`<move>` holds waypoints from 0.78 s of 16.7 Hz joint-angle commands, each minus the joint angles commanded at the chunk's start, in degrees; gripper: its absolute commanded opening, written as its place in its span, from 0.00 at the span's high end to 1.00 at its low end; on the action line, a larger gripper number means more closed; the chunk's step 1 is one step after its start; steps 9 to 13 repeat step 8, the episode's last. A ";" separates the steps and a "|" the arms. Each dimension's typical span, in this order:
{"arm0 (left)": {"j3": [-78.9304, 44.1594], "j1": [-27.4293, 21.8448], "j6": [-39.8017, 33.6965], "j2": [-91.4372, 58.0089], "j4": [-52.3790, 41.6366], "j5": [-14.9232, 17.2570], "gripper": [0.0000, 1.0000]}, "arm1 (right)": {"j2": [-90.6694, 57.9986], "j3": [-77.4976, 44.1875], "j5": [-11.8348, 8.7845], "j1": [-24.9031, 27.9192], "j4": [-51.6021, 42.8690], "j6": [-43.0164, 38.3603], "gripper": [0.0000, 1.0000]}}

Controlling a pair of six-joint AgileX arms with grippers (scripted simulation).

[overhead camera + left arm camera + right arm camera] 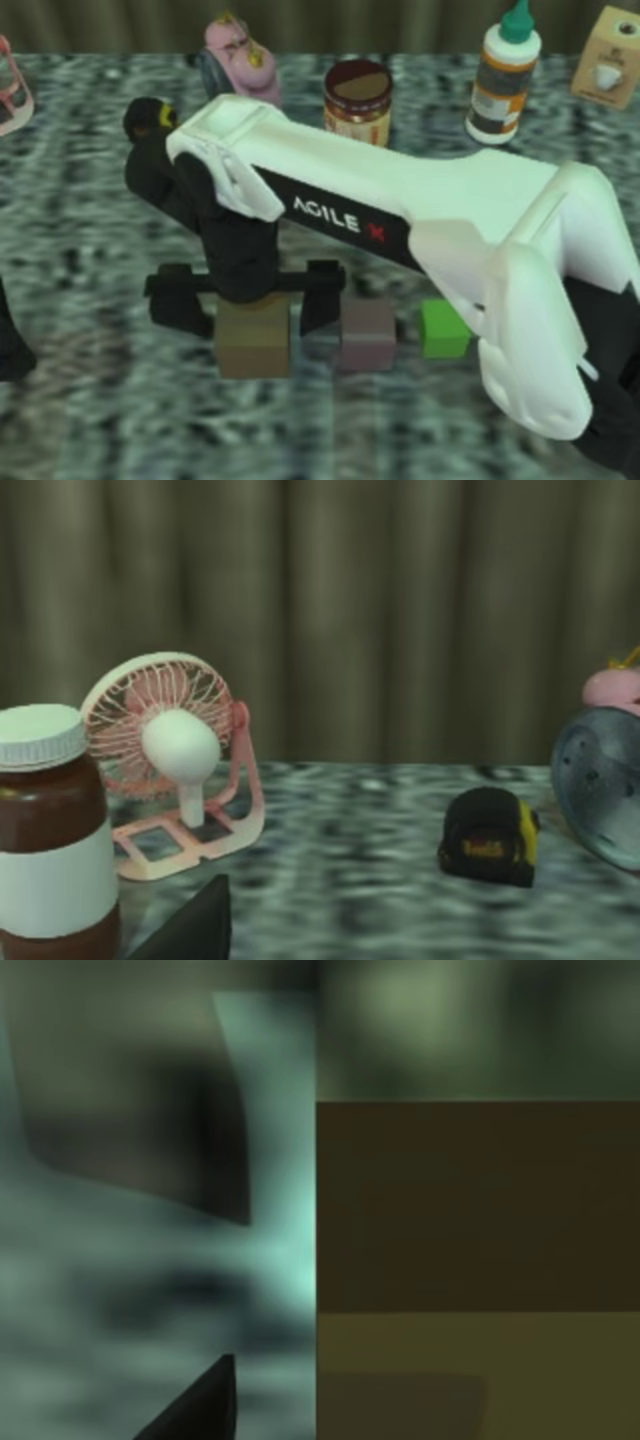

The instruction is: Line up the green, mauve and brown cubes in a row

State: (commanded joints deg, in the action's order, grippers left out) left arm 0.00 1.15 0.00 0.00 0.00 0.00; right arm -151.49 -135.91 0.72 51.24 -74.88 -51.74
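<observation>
Right arm [400, 220] fills most of the top view, reaching across to the brown cube [253, 338]. The right gripper [255, 310] sits spread wide astride it, looks like not squeezing, though that's hard to call. Mauve cube [367, 334] sits just beside it, green cube [444, 329] next, all in one row. Left arm [10, 345] is parked at the left edge.

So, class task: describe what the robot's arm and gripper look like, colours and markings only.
The right arm has smooth white shells over black joints, and a black panel bearing white AGILEX lettering with a red X. Its right gripper is matte black, with a crossbar and two blocky fingers.
</observation>
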 joint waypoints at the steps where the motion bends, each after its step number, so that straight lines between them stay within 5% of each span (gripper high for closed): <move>1: 0.00 0.00 0.00 0.00 0.00 0.00 0.00 | -0.31 -2.59 -0.01 0.11 -2.20 0.01 0.00; 6: 0.00 0.00 0.00 0.00 0.00 0.00 0.00 | -1.40 -14.84 -0.01 0.26 -12.86 0.02 0.00; 13: 0.00 0.00 0.00 0.00 0.00 0.00 0.00 | -1.41 -15.86 0.01 0.23 -13.86 0.05 0.00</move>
